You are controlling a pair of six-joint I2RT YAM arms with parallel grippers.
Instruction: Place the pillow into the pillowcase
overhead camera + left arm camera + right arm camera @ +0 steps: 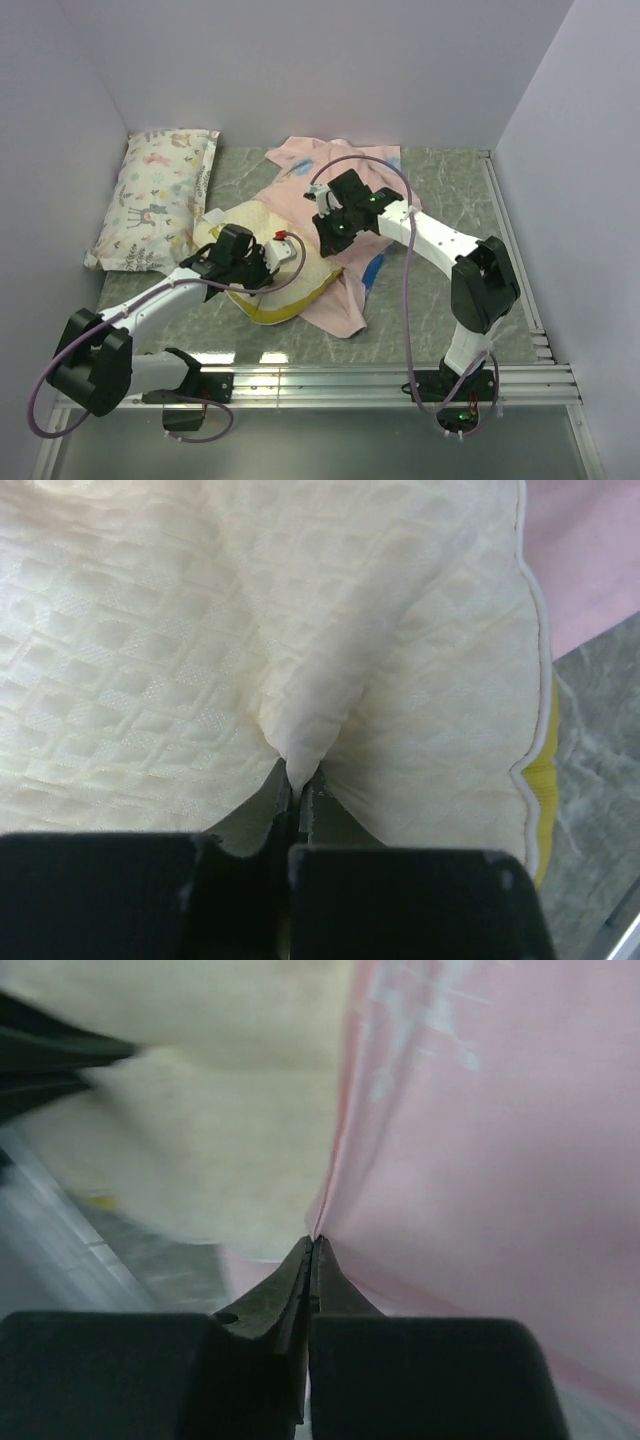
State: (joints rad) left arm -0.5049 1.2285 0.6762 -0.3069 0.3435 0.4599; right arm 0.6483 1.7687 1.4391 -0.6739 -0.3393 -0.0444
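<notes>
The cream dimpled pillow (pixel 262 268) with a yellow side band lies mid-table, its far end tucked under the pale pink pillowcase (pixel 345 175). My left gripper (pixel 262 262) is shut on a pinched fold of the pillow (pixel 300 730); its yellow band (pixel 545 780) shows at the right of the left wrist view. My right gripper (pixel 328 222) is shut on an edge of the pink pillowcase (pixel 480 1160), with the cream pillow (pixel 220 1110) just left of it. A bit of the case's blue face (pixel 372 268) shows near the front.
A smaller white pillow (pixel 155 195) with animal-and-flower print lies at the back left by the wall. White walls enclose the table on three sides. A metal rail (pixel 400 380) runs along the near edge.
</notes>
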